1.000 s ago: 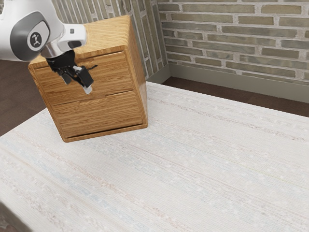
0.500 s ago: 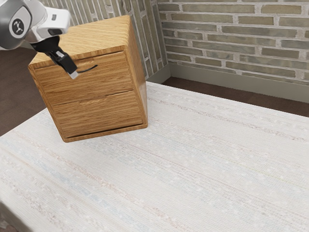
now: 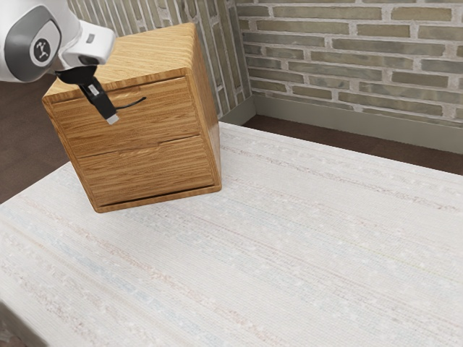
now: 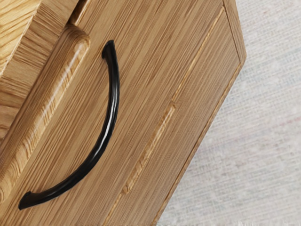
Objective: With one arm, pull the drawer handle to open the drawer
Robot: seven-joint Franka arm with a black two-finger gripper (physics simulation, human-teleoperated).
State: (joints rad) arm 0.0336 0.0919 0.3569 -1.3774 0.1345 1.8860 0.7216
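Note:
A wooden cabinet (image 3: 155, 170) with two drawers stands at the table's back left in the exterior view. Its top drawer (image 3: 163, 108) sits flush with the cabinet face and carries a thin curved black handle (image 3: 132, 105). My gripper (image 3: 110, 118) hangs in front of that drawer, just to the exterior view's left of the handle, pointing down and toward it, with nothing held. In the wrist view the black handle (image 4: 106, 141) arcs across the drawer front (image 4: 155, 70), whole and free, close under my hand.
The cabinet rests on a pale woven tabletop (image 3: 304, 246) that stretches wide to the exterior view's right and front. A grey brick wall (image 3: 347, 50) runs behind, with dark floor (image 3: 376, 141) below it.
My hand rose and swung toward the exterior view's left, then settled slightly back down and right beside the handle. It also turned. The drawer has not moved.

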